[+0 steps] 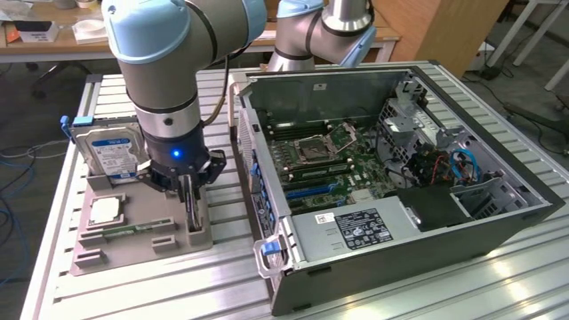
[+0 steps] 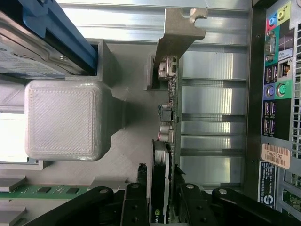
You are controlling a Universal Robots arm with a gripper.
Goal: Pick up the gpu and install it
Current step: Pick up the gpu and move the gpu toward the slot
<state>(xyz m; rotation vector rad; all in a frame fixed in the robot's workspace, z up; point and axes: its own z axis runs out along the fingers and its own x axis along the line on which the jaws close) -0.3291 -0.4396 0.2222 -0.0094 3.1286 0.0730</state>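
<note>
Here the spread jaws straddle the upright gpu [image 2: 165, 129].

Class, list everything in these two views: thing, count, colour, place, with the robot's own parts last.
ribbed silvery metal table: one, under everything
black open computer case: one, on table, green motherboard inside
grey plastic parts holder: one, on table beside case
dark green gpu card with silvery metal bracket: one, upright in holder slot
silver hard drive with blue-white label: one, upright in holder
narrow green memory stick: one, on its long edge in holder
black gripper: one, open, straddling gpu card
</note>
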